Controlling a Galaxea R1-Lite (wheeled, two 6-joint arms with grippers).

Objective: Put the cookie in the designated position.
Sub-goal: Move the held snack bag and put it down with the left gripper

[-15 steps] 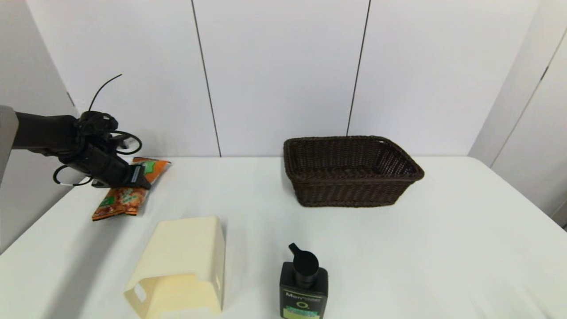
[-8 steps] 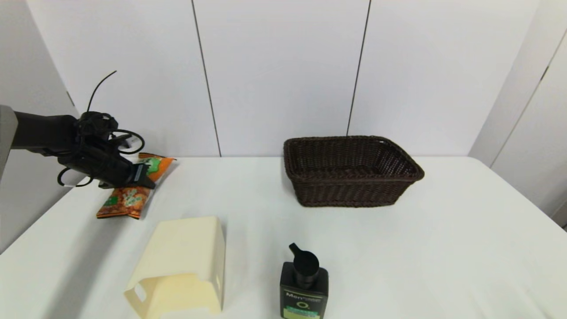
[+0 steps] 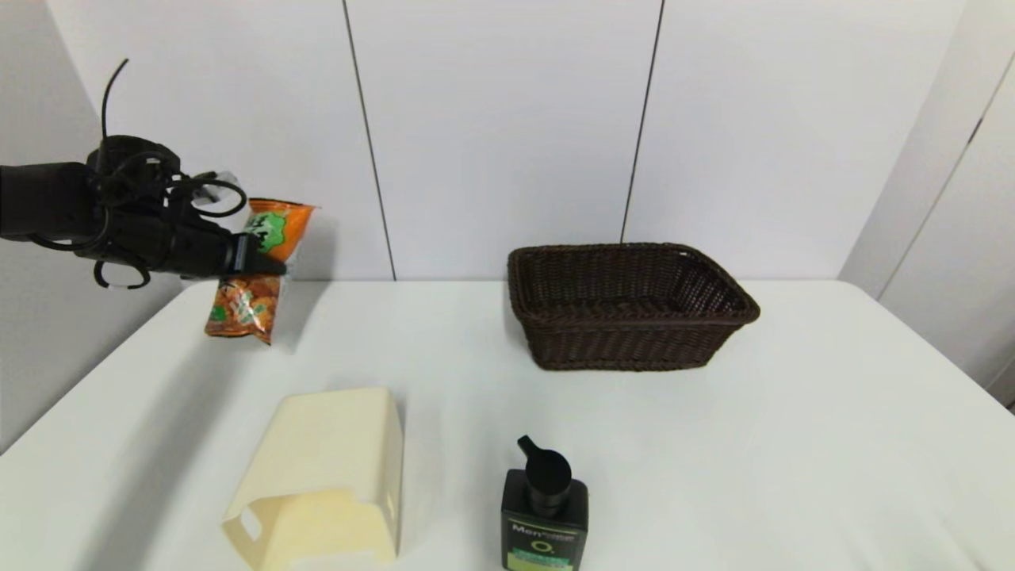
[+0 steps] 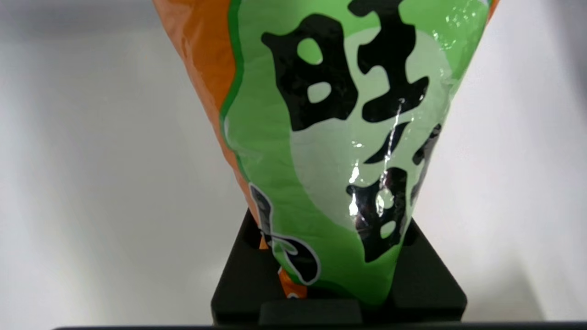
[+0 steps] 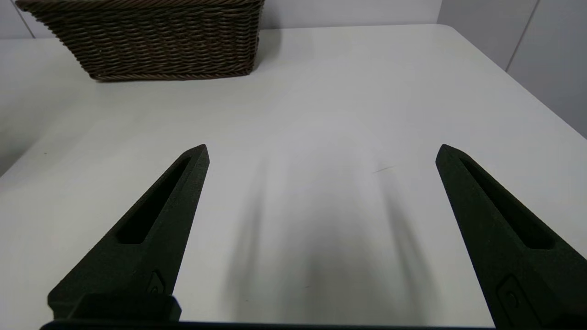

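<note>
Bag held in the air over the table's far left corner

Left gripper is clamped on the bag at about its middle, holding it clear of the table above the far left corner, close to the back wall. In the head view the arm reaches in level from the left edge. The bag hangs nearly upright across the fingers: its green-labelled end stands above them, and its end with the picture of golden puffs droops below, with a faint shadow on the tabletop beneath. In the left wrist view the bag fills the middle, its foil pinched narrow where it meets the black finger base and spreading wider farther out, black characters on the green label facing the camera.

Right gripper hovers low over bare tabletop with its two fingers spread wide and nothing between them; the basket stands on the table beyond it. That arm does not show in the head view.

On the table, the dark woven basket sits toward the back, right of centre. A cream box lies at the near left, and a black pump bottle stands at the near edge just right of the box. Both are well apart from the bag.
</note>
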